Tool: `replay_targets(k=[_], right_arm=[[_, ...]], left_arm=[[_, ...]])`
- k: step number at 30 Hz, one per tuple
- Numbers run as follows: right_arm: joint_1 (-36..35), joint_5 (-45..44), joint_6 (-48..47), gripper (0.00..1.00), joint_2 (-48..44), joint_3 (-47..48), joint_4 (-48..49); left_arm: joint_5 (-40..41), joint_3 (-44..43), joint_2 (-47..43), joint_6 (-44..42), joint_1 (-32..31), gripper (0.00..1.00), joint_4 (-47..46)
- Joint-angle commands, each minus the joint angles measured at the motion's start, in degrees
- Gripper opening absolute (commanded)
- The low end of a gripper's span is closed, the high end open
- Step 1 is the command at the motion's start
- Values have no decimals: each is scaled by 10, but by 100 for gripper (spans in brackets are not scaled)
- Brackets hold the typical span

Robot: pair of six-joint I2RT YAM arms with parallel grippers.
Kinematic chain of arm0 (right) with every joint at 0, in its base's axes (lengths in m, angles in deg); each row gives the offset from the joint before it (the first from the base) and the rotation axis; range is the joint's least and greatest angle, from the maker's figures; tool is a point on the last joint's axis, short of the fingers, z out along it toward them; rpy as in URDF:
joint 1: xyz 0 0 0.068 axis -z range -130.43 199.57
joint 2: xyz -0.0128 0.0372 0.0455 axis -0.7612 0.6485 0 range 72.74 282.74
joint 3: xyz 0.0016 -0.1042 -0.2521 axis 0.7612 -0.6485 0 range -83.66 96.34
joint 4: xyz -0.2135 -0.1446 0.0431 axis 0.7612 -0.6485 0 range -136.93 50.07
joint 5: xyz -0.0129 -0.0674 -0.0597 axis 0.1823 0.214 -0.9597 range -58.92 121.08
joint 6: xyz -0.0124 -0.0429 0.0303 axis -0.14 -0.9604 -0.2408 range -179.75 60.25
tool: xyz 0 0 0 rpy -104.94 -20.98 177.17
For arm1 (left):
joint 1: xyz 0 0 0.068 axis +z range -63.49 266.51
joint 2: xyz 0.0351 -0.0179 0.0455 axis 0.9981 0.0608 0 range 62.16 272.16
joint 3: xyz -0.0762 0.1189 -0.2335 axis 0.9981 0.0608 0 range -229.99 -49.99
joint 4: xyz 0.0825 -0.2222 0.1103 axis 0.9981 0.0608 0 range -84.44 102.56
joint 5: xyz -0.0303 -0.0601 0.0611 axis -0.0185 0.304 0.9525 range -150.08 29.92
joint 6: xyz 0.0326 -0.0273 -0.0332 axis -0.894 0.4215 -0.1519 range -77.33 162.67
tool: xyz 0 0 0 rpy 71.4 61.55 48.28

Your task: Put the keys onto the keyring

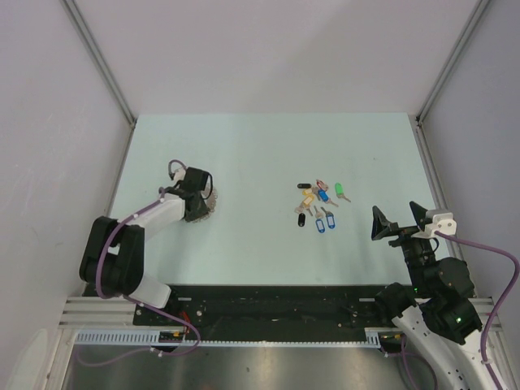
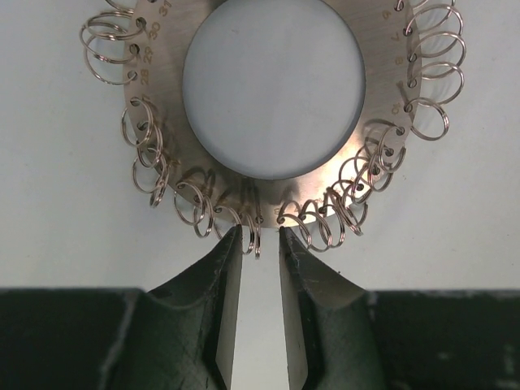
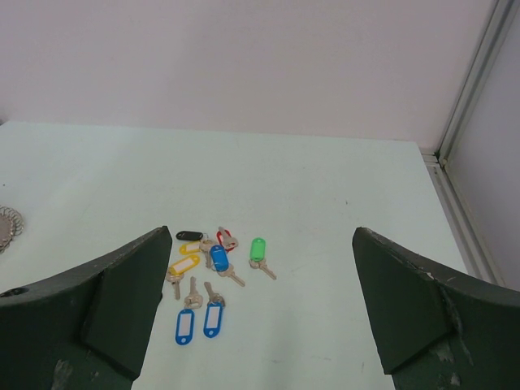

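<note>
Left wrist: left gripper (image 2: 260, 236) tips narrowly apart at keyring (image 2: 158, 97) edge.

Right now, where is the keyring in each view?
Top external: keyring left of centre, partly under the left arm.
Left wrist: keyring fills the upper middle.
Right wrist: only a sliver at the far left edge.
Shared landmark: the keys, centre-right in top external, lower middle in right wrist; absent from left wrist.

A pale mint-green table (image 1: 244, 252) stands inside plain white walls (image 1: 268, 57). Slim aluminium posts (image 1: 97, 61) run up the back corners. A black strip (image 1: 276, 301) and a perforated metal rail (image 1: 268, 337) edge the near side, under soft, even light
</note>
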Motion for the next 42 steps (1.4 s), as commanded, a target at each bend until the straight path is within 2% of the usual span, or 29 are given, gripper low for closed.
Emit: replay_targets(k=[1, 22, 27, 42], right_arm=[[-5, 1, -11, 100, -7, 8, 15], [-11, -2, -13, 100, -7, 9, 15], [-11, -2, -14, 100, -7, 9, 15], [-11, -4, -13, 100, -7, 8, 15]], left_arm=[[7, -3, 6, 28, -13, 29, 2], [36, -19, 33, 42, -45, 27, 20], [44, -31, 42, 35, -45, 22, 24], [68, -63, 49, 16, -46, 22, 46]])
